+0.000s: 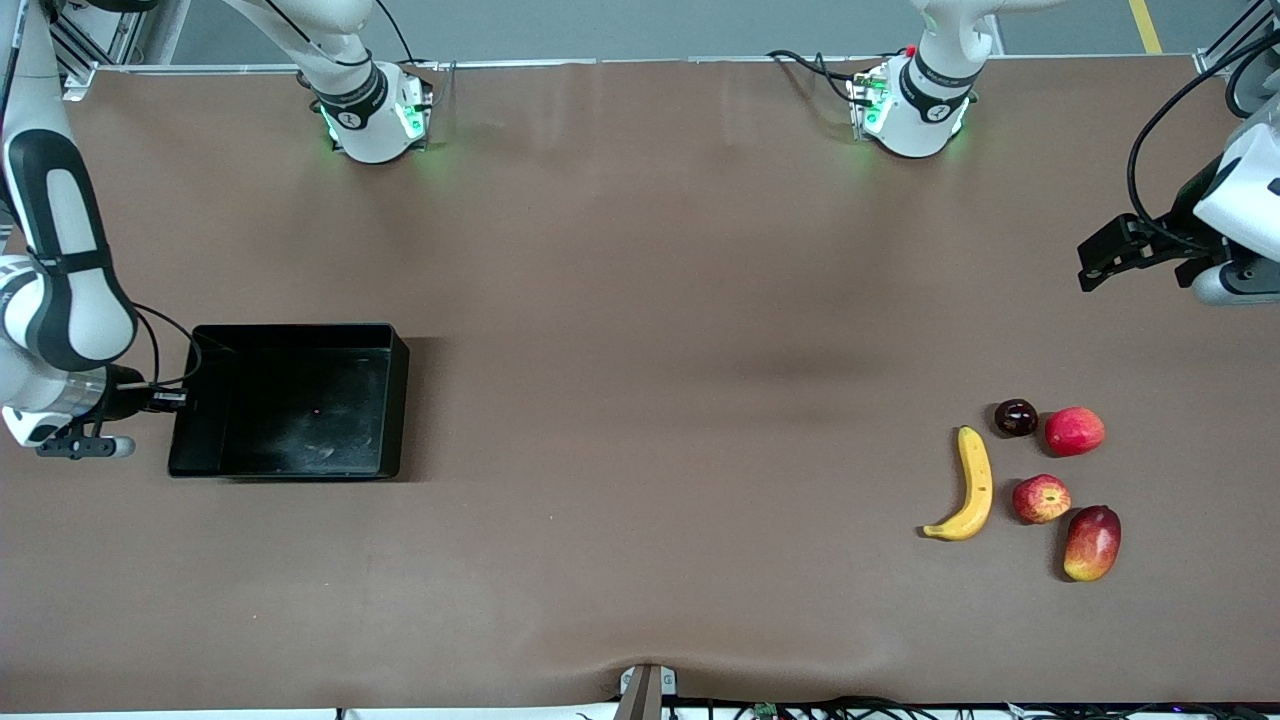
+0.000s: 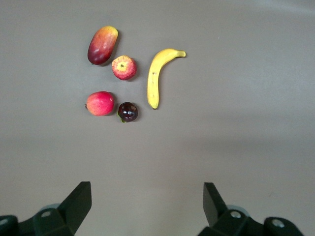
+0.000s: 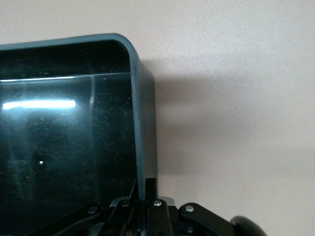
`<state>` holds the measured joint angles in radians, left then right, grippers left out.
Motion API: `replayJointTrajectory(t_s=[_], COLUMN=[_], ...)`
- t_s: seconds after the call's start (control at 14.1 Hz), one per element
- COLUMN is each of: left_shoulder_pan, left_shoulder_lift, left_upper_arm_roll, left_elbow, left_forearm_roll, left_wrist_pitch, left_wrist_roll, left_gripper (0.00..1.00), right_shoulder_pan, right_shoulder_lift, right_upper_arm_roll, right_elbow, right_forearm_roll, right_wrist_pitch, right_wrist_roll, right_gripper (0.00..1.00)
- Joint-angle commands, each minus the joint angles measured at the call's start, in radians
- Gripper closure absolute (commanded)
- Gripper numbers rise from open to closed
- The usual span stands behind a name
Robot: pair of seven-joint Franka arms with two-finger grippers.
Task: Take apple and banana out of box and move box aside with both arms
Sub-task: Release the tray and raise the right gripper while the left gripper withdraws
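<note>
The black tray [image 1: 398, 400] lies at the right arm's end of the table. My right gripper [image 1: 185, 400] is shut on its end wall [image 3: 142, 123], one finger inside and one outside; the grip shows in the right wrist view [image 3: 146, 189]. The yellow banana [image 1: 972, 485] and the streaked red apple [image 1: 1040, 498] lie side by side at the left arm's end. They also show in the left wrist view, banana [image 2: 158, 73] and apple [image 2: 124, 67]. My left gripper [image 1: 1092, 268] is open and empty in the air over bare table, well apart from the fruits [image 2: 146, 204].
A red-and-yellow mango [image 1: 1092, 542] lies nearer the front camera than the apple. A dark plum [image 1: 1015, 417] and a pinkish-red fruit [image 1: 1074, 431] lie farther from it. A wide stretch of brown table separates tray and fruits.
</note>
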<state>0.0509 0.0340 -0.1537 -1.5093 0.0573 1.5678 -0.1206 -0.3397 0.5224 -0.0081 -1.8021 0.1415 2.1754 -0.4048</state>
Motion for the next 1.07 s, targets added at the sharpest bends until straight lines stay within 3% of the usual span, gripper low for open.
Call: replayJointTrajectory(t_s=[0.0, 0.07, 0.14, 0.28, 0.43, 0.5, 0.71, 1.0], left_shoulder_pan=[-0.016, -0.025, -0.034, -0.037, -0.039, -0.033, -0.031, -0.031], left_shoulder_lift=[-0.101, -0.117, -0.12, -0.137, -0.137, -0.134, -0.128, -0.123], left_upper_arm_roll=[0.014, 0.016, 0.017, 0.016, 0.014, 0.014, 0.014, 0.014], left_elbow=[-0.124, -0.147, -0.152, -0.172, -0.175, -0.174, -0.17, -0.166], left_forearm_roll=[-0.019, -0.022, -0.022, -0.022, -0.022, -0.033, -0.037, -0.037], left_wrist_pitch=[0.03, 0.038, 0.037, 0.038, 0.038, 0.04, 0.041, 0.054], left_wrist_roll=[-0.019, -0.022, -0.027, -0.048, -0.05, -0.048, -0.033, -0.033], left_gripper=[0.0, 0.0, 0.0, 0.0, 0.0, 0.0, 0.0, 0.0], right_shoulder_pan=[-0.045, -0.047, -0.047, -0.042, -0.041, -0.041, -0.036, -0.001], right_shoulder_lift=[-0.032, -0.032, -0.032, -0.032, -0.024, -0.015, 0.001, 0.001], right_upper_arm_roll=[0.019, 0.019, 0.019, 0.019, 0.019, 0.019, 0.028, 0.022], right_elbow=[-0.025, -0.028, -0.045, -0.057, -0.051, -0.042, 0.028, 0.274], right_forearm_roll=[0.001, 0.003, 0.003, 0.003, 0.006, 0.007, 0.004, -0.007], right_wrist_pitch=[0.001, 0.0, 0.003, 0.029, 0.023, 0.018, 0.009, -0.219], right_wrist_roll=[-0.014, -0.014, -0.014, -0.011, 0.017, 0.056, 0.019, -0.031], right_gripper=[1.0, 1.0, 0.91, 0.64, 0.18, 0.0, 0.0, 0.0])
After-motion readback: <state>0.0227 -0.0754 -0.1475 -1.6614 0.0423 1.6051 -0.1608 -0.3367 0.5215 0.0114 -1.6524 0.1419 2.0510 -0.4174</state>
